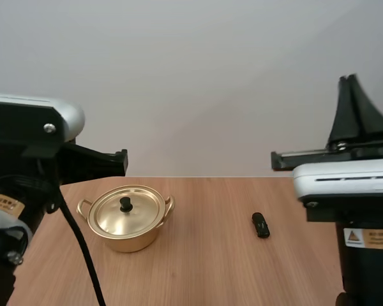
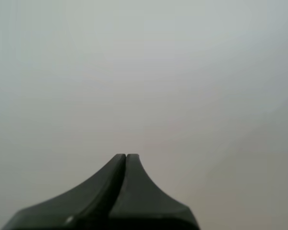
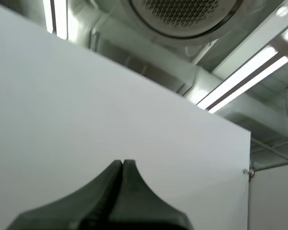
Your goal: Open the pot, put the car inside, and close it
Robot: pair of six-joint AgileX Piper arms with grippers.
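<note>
A gold pot (image 1: 126, 220) with two handles stands on the wooden table (image 1: 204, 268), left of centre. Its gold lid (image 1: 126, 210) with a black knob rests on top, closing it. A small black toy car (image 1: 260, 225) lies on the table to the right of the pot, well apart from it. My left gripper (image 2: 126, 155) is raised off the table, its fingers lying together as one dark wedge against a plain pale wall. My right gripper (image 3: 122, 162) is likewise shut on nothing and points upward; it rises as a dark wedge (image 1: 352, 78) at the right of the high view.
The bulky wrists of both arms are raised at the near left (image 1: 25, 166) and near right (image 1: 351, 191) of the table. Open wood lies between the pot and the car and in front of them. A pale wall stands behind the table's far edge.
</note>
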